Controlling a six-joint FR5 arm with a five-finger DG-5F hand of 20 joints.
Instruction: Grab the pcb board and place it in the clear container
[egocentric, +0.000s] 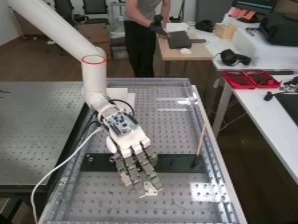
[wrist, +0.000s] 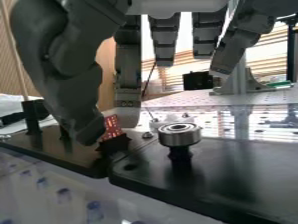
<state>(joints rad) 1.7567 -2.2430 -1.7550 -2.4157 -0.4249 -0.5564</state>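
In the high view the hand (egocentric: 136, 167) is low over the dark plate (egocentric: 179, 163) across the perforated bench, its fingers stretched towards the near end. The wrist view has the hand (wrist: 128, 80) with its fingers hanging straight and the thumb bent loosely beside them. A small red-lit pcb board (wrist: 113, 127) stands tilted in a black holder on the dark plate, close by the thumb's tip; whether they touch I cannot tell. Nothing is gripped. A small white piece (egocentric: 150, 189) lies at the fingertips in the high view.
A round metal bearing (wrist: 179, 134) sits on a black post beside the board. Towards the plate's right end, a thin wooden stick (egocentric: 200, 141) rises from a black stand. Raised clear edging (egocentric: 149, 80) borders the bench. Red trays (egocentric: 249, 79) rest on the side table.
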